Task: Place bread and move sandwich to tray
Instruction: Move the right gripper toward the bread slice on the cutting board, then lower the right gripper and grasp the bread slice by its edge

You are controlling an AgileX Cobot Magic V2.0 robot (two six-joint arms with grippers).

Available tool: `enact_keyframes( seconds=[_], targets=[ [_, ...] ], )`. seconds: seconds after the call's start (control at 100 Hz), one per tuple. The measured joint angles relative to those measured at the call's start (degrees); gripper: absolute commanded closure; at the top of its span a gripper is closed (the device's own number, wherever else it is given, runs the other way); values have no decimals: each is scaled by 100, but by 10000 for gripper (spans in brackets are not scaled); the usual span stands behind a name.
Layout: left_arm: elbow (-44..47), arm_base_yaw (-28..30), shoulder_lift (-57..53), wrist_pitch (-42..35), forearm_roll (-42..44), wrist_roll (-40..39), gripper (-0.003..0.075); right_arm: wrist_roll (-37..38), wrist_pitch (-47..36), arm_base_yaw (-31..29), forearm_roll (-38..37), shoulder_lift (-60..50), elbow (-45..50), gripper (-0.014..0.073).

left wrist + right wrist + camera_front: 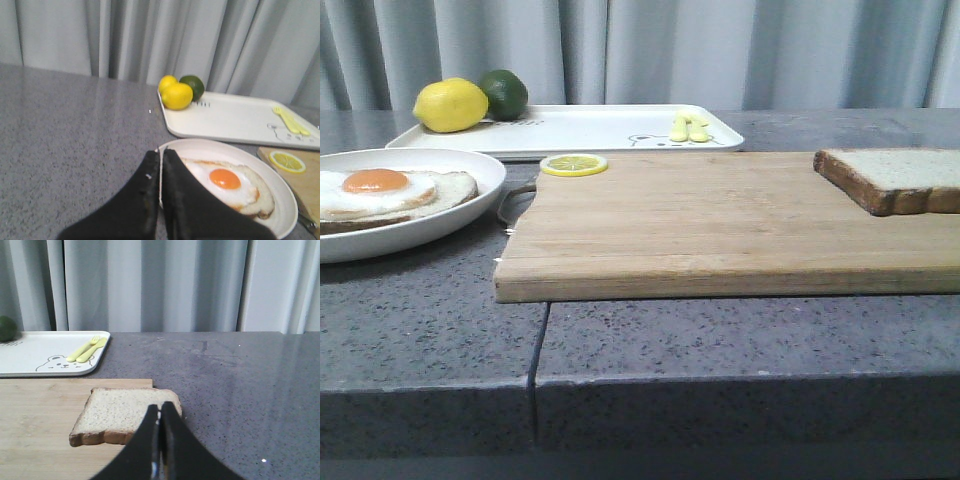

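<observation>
The bread (905, 175) lies at the right end of the wooden cutting board (720, 220); it also shows in the right wrist view (117, 412). An open sandwich, a bread slice topped with a fried egg (380, 190), sits on the round white plate (470, 170) at the left. The white tray (600, 128) lies at the back. Neither gripper shows in the front view. My left gripper (161, 152) is shut and empty, by the plate's rim (280, 200) beside the egg (227, 182). My right gripper (160, 407) is shut and empty, just in front of the bread.
A lemon (450, 105) and a lime (505, 93) sit on the tray's left end, a yellow fork and spoon (688, 128) on its right end. A lemon slice (574, 164) lies at the board's far left corner. The grey counter's front edge (640, 380) is near.
</observation>
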Motion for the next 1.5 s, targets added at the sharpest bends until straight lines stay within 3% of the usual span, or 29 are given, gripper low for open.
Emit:
enact_keyframes(
  seconds=[0.2, 0.55, 1.18, 1.33, 1.5],
  targets=[
    [-977, 0, 1129, 1422, -9, 0, 739, 0, 981, 0, 11, 956, -1180, 710],
    [-2721, 0, 2441, 2949, -23, 49, 739, 0, 2797, 0, 18, 2398, -2772, 710],
    [-2947, 0, 2535, 3112, -212, 49, 738, 0, 2960, 0, 18, 2459, -2839, 704],
    [-2947, 0, 2535, 3112, -212, 49, 716, 0, 3019, 0, 18, 2459, -2839, 558],
    [-2947, 0, 2535, 3124, -212, 268, 556, 0, 3099, 0, 18, 2459, -2839, 289]
  ],
)
